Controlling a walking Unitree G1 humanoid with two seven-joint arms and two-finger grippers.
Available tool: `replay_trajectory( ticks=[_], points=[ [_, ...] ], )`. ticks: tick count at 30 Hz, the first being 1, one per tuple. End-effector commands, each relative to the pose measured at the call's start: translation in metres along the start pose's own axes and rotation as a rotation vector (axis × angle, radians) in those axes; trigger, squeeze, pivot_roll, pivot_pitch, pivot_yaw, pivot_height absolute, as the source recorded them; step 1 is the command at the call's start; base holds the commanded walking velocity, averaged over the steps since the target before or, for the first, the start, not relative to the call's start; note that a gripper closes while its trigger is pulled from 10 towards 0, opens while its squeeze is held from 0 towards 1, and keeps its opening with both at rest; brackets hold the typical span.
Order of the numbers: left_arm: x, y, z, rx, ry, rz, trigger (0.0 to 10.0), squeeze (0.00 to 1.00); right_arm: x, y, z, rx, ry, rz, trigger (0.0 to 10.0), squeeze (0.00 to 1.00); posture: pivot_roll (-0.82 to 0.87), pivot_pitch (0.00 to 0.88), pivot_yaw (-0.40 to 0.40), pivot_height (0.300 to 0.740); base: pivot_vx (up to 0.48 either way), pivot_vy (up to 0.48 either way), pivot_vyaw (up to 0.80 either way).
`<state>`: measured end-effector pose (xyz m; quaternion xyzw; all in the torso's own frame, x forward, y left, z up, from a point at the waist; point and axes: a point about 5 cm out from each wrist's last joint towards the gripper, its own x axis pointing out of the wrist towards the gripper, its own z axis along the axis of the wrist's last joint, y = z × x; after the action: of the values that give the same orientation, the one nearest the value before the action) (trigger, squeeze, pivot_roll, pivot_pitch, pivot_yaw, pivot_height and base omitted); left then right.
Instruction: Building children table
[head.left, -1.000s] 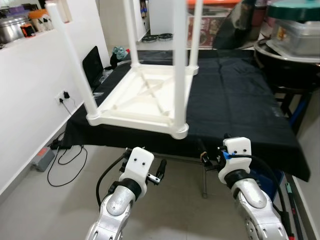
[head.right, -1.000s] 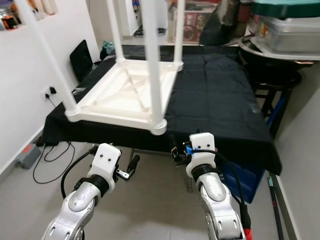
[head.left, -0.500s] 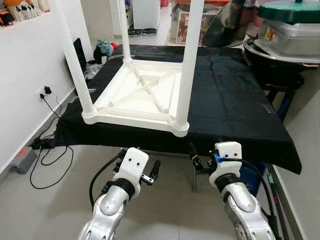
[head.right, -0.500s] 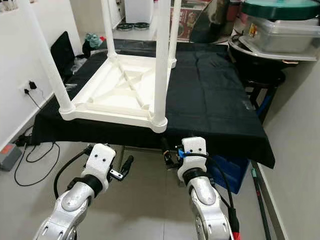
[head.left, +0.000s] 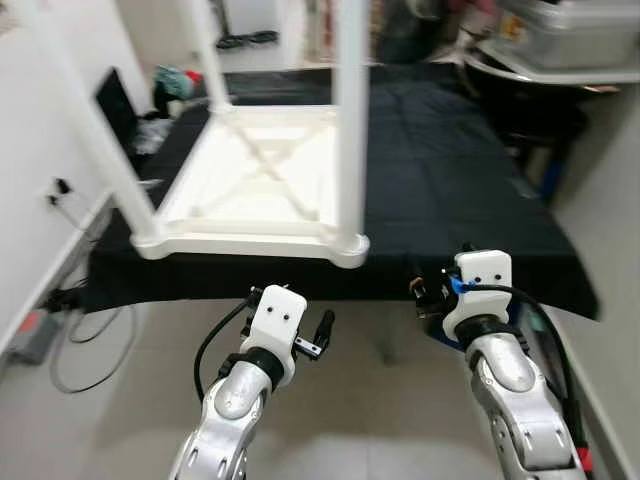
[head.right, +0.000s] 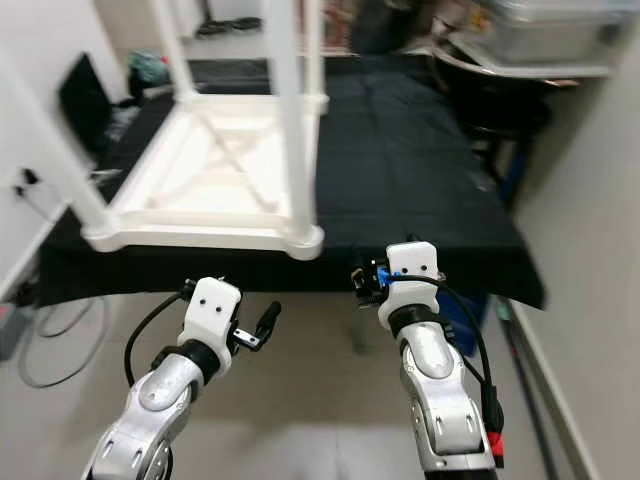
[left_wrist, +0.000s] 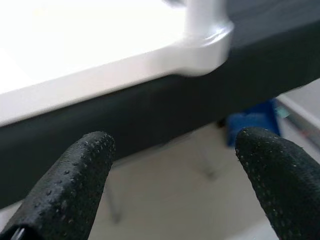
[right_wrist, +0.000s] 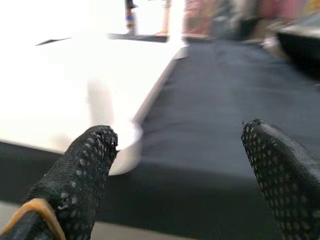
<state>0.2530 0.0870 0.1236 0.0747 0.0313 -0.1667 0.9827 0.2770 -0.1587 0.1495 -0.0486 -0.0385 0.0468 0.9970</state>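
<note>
Lying inverted on the black-draped table, the white children's table presents its legs upward, presumably for fitting. Left hand and right hand hover low before the table's near edge, fingers spread, holding nothing. Leg tops are cut off; motion blur obscures the joints.

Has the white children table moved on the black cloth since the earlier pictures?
No. The upside-down white children table sits on the same left part of the black cloth, its near corner at the cloth's front edge; only the camera shifted.
</note>
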Motion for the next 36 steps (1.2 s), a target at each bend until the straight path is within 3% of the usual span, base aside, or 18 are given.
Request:
replay_trajectory(
  ticks=[1, 8, 10, 12, 16, 17, 21, 23, 26, 27, 28, 29, 30, 31, 32, 33, 34, 36],
  points=[
    [0.000, 0.000, -0.002, -0.003, 0.014, 0.002, 10.0, 0.00, 0.000, -0.003, -0.001, -0.014, 0.008, -0.008, 10.0, 0.00, 0.08, 0.126, -0.001, 0.740, 0.000, 0.000, 0.00],
    [0.001, 0.000, -0.002, -0.003, 0.015, -0.003, 10.0, 0.00, 0.000, -0.010, 0.005, -0.047, -0.019, -0.037, 10.0, 0.00, 0.08, 0.127, 0.000, 0.740, 0.000, 0.000, 0.00],
    [0.001, 0.000, -0.003, -0.004, 0.015, -0.004, 10.0, 0.00, 0.002, -0.016, 0.008, -0.059, -0.026, -0.058, 10.0, 0.00, 0.08, 0.129, 0.000, 0.740, 0.000, 0.000, 0.00],
    [0.001, 0.000, -0.003, -0.007, 0.017, -0.007, 10.0, 0.00, 0.006, -0.035, 0.013, -0.103, -0.040, -0.105, 10.0, 0.00, 0.07, 0.122, -0.001, 0.740, 0.000, 0.000, 0.00],
    [0.002, 0.000, -0.004, -0.010, 0.019, -0.010, 10.0, 0.00, 0.011, -0.048, 0.018, -0.143, -0.056, -0.132, 10.0, 0.00, 0.07, 0.118, 0.002, 0.740, 0.000, 0.000, 0.00],
    [0.003, 0.000, -0.005, -0.011, 0.020, -0.012, 10.0, 0.00, 0.018, -0.057, 0.034, -0.195, -0.117, -0.124, 10.0, 0.00, 0.07, 0.099, 0.004, 0.740, 0.000, 0.000, 0.00],
    [0.004, 0.000, -0.005, -0.011, 0.020, -0.013, 10.0, 0.00, 0.021, -0.061, 0.040, -0.220, -0.143, -0.114, 10.0, 0.00, 0.07, 0.099, 0.004, 0.740, 0.000, 0.000, 0.00],
    [0.007, 0.000, -0.006, -0.005, 0.018, -0.019, 10.0, 0.00, 0.030, -0.085, 0.070, -0.315, -0.232, -0.177, 10.0, 0.00, 0.07, 0.077, 0.002, 0.740, 0.000, 0.000, 0.00],
    [0.007, 0.000, -0.006, -0.005, 0.018, -0.019, 10.0, 0.00, 0.030, -0.085, 0.070, -0.315, -0.232, -0.177, 10.0, 0.00, 0.07, 0.077, 0.002, 0.740, 0.000, 0.000, 0.00],
    [0.008, 0.000, -0.007, -0.003, 0.019, -0.021, 10.0, 0.00, 0.033, -0.102, 0.088, -0.375, -0.273, -0.263, 10.0, 0.00, 0.07, 0.061, 0.003, 0.740, 0.000, 0.000, 0.00],
    [0.010, 0.000, -0.009, -0.003, 0.022, -0.021, 10.0, 0.00, 0.039, -0.118, 0.121, -0.477, -0.348, -0.372, 10.0, 0.00, 0.06, 0.044, 0.012, 0.740, 0.000, 0.000, 0.00],
    [0.012, 0.000, -0.010, -0.003, 0.025, -0.020, 10.0, 0.00, 0.040, -0.128, 0.142, -0.541, -0.398, -0.446, 10.0, 0.00, 0.06, 0.033, 0.010, 0.740, 0.000, 0.000, 0.00],
    [0.012, 0.000, -0.010, -0.003, 0.025, -0.020, 10.0, 0.00, 0.040, -0.128, 0.142, -0.541, -0.398, -0.446, 10.0, 0.00, 0.06, 0.033, 0.010, 0.740, 0.000, 0.000, 0.00],
    [0.013, 0.001, -0.011, -0.005, 0.027, -0.020, 10.0, 0.00, 0.043, -0.123, 0.163, -0.639, -0.466, -0.439, 10.0, 0.00, 0.06, 0.027, 0.007, 0.740, 0.000, 0.000, 0.00],
    [0.013, 0.001, -0.011, -0.005, 0.027, -0.020, 10.0, 0.00, 0.043, -0.123, 0.163, -0.639, -0.466, -0.439, 10.0, 0.00, 0.06, 0.027, 0.007, 0.740, 0.000, 0.000, 0.00],
    [0.014, 0.001, -0.012, -0.006, 0.029, -0.020, 10.0, 0.00, 0.046, -0.107, 0.178, -0.795, -0.537, -0.364, 10.0, 0.00, 0.06, 0.016, 0.010, 0.740, 0.000, 0.000, 0.00],
    [0.016, 0.001, -0.013, -0.006, 0.030, -0.021, 10.0, 0.00, 0.050, -0.085, 0.178, -0.962, -0.562, -0.241, 10.0, 0.00, 0.05, 0.005, 0.009, 0.740, 0.000, 0.000, 0.00],
    [0.016, 0.001, -0.013, -0.006, 0.030, -0.021, 10.0, 0.00, 0.050, -0.085, 0.178, -0.962, -0.562, -0.241, 10.0, 0.00, 0.05, 0.005, 0.009, 0.740, 0.000, 0.000, 0.00]
  ],
)
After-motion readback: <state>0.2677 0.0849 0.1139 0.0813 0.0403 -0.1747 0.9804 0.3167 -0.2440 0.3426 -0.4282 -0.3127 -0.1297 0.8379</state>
